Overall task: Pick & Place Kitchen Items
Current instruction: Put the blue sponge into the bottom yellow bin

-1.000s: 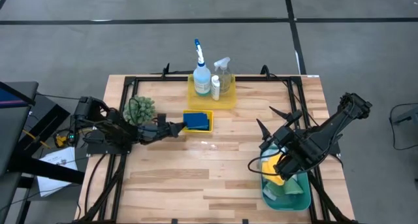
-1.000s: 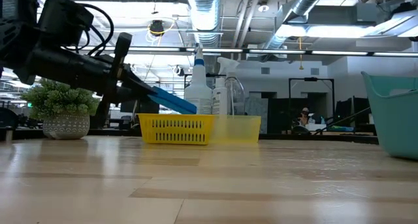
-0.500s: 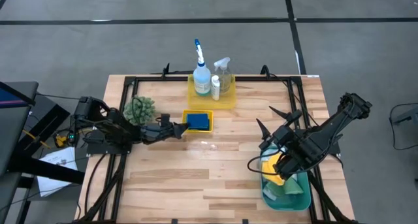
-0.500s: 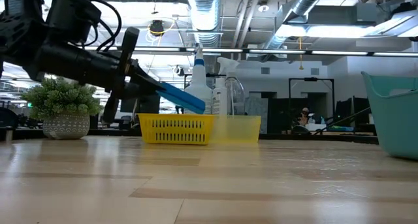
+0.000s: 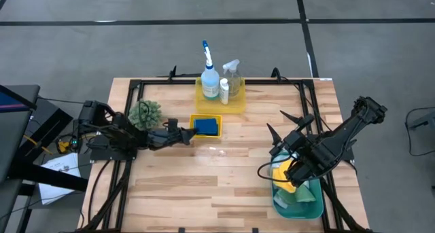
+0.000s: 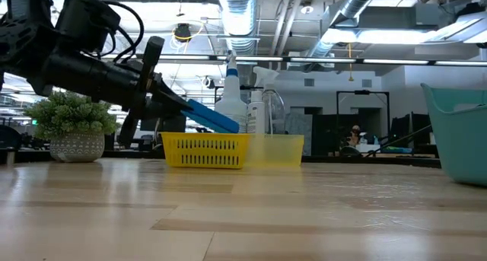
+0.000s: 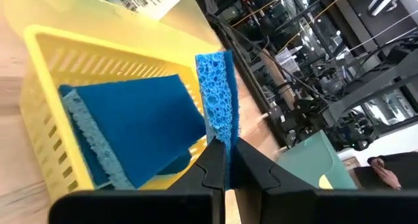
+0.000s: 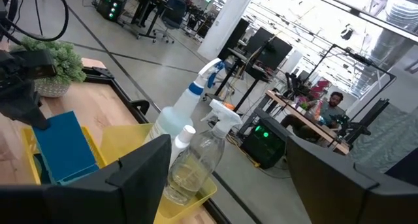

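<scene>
My left gripper (image 5: 185,133) is shut on a blue sponge (image 7: 217,96) and holds it over the small yellow basket (image 6: 205,150) at the table's left middle. A second blue sponge (image 7: 134,129) lies flat in that basket. The blue-white spray bottle (image 5: 209,77), the clear spray bottle (image 5: 233,75) and the small white bottle (image 5: 223,90) stand in the far yellow tray (image 5: 238,105). My right gripper (image 5: 275,121) hangs open and level, high above the table's right side, near the teal bin (image 5: 302,206), which holds yellow and green cloths. My left gripper pinches the sponge's near end (image 7: 221,140) between its two fingers. The fingers (image 7: 248,168) come from the table's left, nearly level and slanting slightly down. The sponge juts forward past the fingertips, broad face up, and slants down over the basket (image 6: 214,118), above the sponge lying inside.
A small bushy plant (image 5: 145,113) in a pot stands just behind my left arm. A black frame (image 5: 170,82) runs round the table's edges. Bare wood lies between the basket and the bin and along the near side.
My left gripper has edged a little toward the table's right with the sponge, bringing it further over the basket, and is still moving slowly. It has stayed shut on the sponge throughout.
</scene>
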Controlling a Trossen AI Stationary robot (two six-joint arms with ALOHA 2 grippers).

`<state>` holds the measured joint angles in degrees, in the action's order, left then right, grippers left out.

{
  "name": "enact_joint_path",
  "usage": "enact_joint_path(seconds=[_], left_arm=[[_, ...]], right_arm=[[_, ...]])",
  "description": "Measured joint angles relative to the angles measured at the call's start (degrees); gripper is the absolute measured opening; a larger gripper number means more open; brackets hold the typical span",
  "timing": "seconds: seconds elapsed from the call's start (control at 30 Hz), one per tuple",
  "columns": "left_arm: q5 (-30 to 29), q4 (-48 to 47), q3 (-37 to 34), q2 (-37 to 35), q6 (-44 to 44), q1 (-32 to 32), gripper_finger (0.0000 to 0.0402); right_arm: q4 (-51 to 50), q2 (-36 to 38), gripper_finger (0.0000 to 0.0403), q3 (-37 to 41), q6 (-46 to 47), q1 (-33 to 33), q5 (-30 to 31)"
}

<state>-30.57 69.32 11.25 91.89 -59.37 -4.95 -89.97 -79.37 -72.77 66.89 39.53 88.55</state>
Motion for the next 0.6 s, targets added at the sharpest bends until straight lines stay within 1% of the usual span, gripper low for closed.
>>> enact_joint_path(seconds=[0.13,0.23,0.3,0.6], left_arm=[[0.1,0.8,0.4,3.5,-2.1,1.0,0.0006],[0.2,5.8,0.5,6.0,-1.1,1.2,0.0006],[0.2,6.9,0.5,7.4,-1.0,1.2,0.0006],[0.7,8.2,0.5,8.4,-1.6,1.2,0.0006]], right_arm=[[0.0,0.0,0.0292,0.0,0.0,0.0,0.0],[0.0,0.0,0.0292,0.0,0.0,0.0,-0.1],[0.0,0.0,0.0292,0.0,0.0,0.0,-0.2],[0.0,0.0,0.0292,0.0,0.0,0.0,-0.2]])
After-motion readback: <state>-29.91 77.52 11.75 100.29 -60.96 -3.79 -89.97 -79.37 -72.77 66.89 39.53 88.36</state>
